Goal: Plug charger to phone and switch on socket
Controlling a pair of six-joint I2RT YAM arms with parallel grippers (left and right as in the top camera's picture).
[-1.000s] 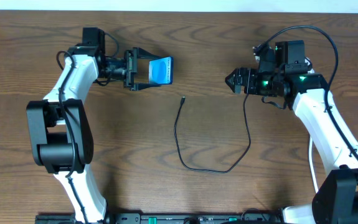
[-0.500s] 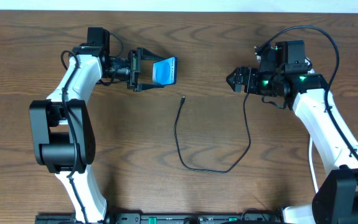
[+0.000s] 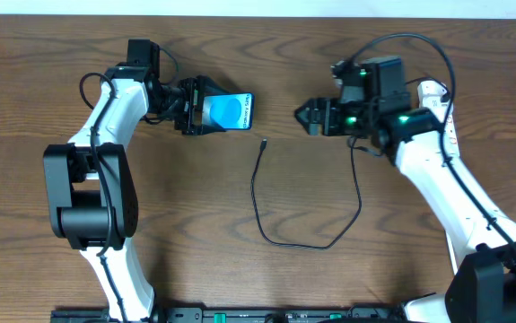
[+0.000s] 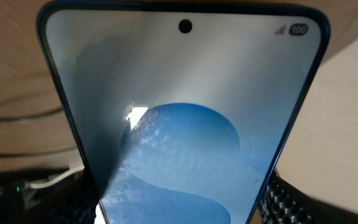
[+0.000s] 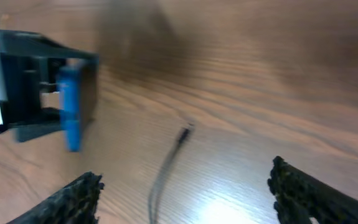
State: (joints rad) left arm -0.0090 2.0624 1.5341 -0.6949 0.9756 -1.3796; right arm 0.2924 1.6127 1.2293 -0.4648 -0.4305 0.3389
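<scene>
Table point(image 3: 195, 269): brown wood, matte, with long grain running 9 to 3 o'clock in the overhead view.

Left arm point(image 3: 105, 117) and right arm point(image 3: 446, 197): smooth white shells with black joint housings. They come up from 7 and 5 o'clock, with the wrists turned in toward each other near the 12 o'clock edge.

Left gripper point(image 3: 205, 112): black, at about 11 o'clock from table centre, jaws clamped across the phone point(image 3: 226, 111). In the left wrist view a knurled black pad point(image 4: 284, 202) bears on the long edge of the phone point(image 4: 185, 124). The phone is held up clear of the wood.

Phone: slim rectangle with rounded corners, a blue frame and glossy glass. The screen shows a pale ground with a blue disc, and there is a punch-hole camera at the end toward the gripper. A white strip sits at its 3 o'clock end; the print starts "Galaxy S", and the rest is too small to read. From the right wrist it shows edge-on point(image 5: 71, 109).

Right gripper point(image 3: 307, 117): at about 1 o'clock, facing the phone and well apart from it. Jaws are spread wide with nothing pinched. Its fingers point(image 5: 79, 199) have a rough black texture.

Charger point(image 3: 256, 193): thin black cable lying on the wood at centre in a loose U that bottoms toward 6 o'clock. One leg runs up under the right wrist. The other ends in a small plug tip point(image 3: 265, 142), lying free at 5 o'clock from the phone, between the two grippers. The right wrist view of the tip point(image 5: 183, 132) is blurred.
</scene>
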